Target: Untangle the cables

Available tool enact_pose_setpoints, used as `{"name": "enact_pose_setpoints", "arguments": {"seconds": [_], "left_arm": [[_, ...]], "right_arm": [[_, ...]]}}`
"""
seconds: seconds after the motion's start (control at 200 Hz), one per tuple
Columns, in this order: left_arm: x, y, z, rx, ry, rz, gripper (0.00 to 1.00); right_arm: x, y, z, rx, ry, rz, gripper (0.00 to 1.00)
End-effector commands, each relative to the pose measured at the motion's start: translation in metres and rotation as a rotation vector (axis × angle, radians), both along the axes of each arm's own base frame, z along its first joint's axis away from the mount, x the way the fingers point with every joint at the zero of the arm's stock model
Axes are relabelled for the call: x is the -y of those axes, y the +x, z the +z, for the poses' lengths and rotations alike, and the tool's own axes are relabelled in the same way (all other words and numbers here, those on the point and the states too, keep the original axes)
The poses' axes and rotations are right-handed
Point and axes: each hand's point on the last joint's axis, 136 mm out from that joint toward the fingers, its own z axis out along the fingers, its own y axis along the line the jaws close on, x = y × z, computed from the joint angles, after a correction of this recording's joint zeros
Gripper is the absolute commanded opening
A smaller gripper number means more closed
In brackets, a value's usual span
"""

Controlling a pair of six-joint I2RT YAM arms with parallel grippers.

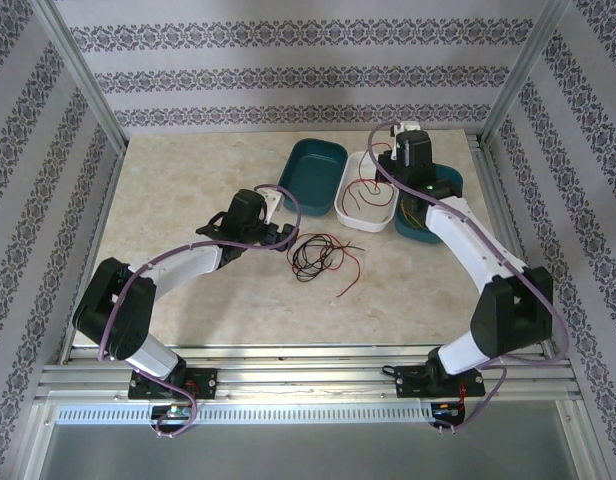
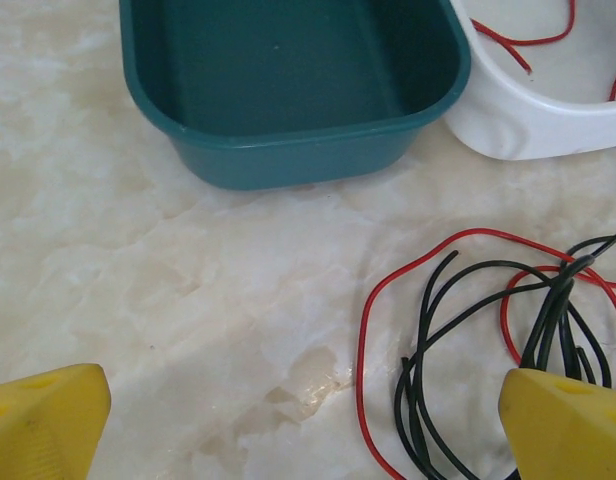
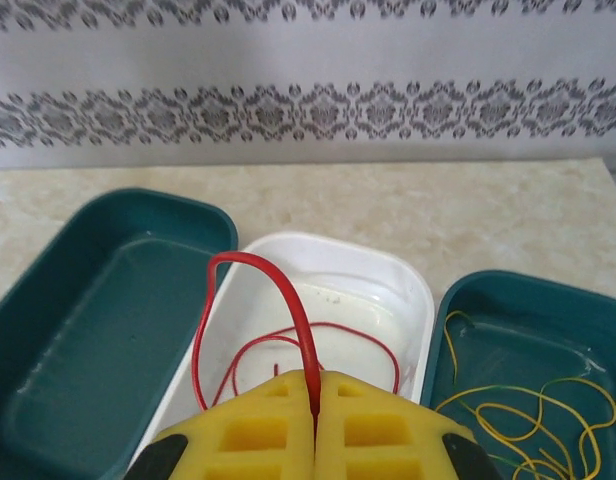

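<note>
Cable tangle (image 1: pixel 318 255), black and red strands in loose overlapping loops, lies on the marble-pattern table (image 1: pixel 188 180) at the centre of the top view. Left gripper (image 1: pixel 280 236) sits just left of it, jaws spread wide with nothing between them; in the left wrist view one yellow fingertip (image 2: pixel 568 425) at lower right overlaps the strands; contact cannot be determined.

Right gripper (image 3: pixel 316 388) is closed on a red cable (image 3: pixel 250 262); the cable arches up out of the clamped pads at lower centre of the right wrist frame and drops into the white tub (image 3: pixel 338 243) beneath; further red loops lie on that tub's floor. Left teal tub (image 3: pixel 138 200) stands just beside the white tub at frame left; right teal tub (image 3: pixel 528 282) stands at frame right and holds yellow cables (image 3: pixel 528 420) in thin loops.
</note>
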Motion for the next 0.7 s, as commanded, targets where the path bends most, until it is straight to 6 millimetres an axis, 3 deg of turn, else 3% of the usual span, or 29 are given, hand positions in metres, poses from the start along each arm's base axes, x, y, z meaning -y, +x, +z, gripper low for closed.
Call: {"name": "enact_pose_setpoints", "arguments": {"seconds": [0.0,0.29,0.695], "left_arm": [[-0.007,0.004,0.012,0.009,-0.017,0.05,0.99],[-0.01,0.005,0.007,-0.043,-0.003,0.084,0.99],[0.001,0.0,-0.005,-0.13,-0.035,0.052,1.0]], "right_arm": [[0.001,0.012,-0.004,-0.012,0.048,-0.027,0.0],[0.003,0.019,-0.08,-0.254,0.189,-0.052,0.0],[0.009,0.041,-0.138,-0.379,0.184,-0.078,0.14]]}}
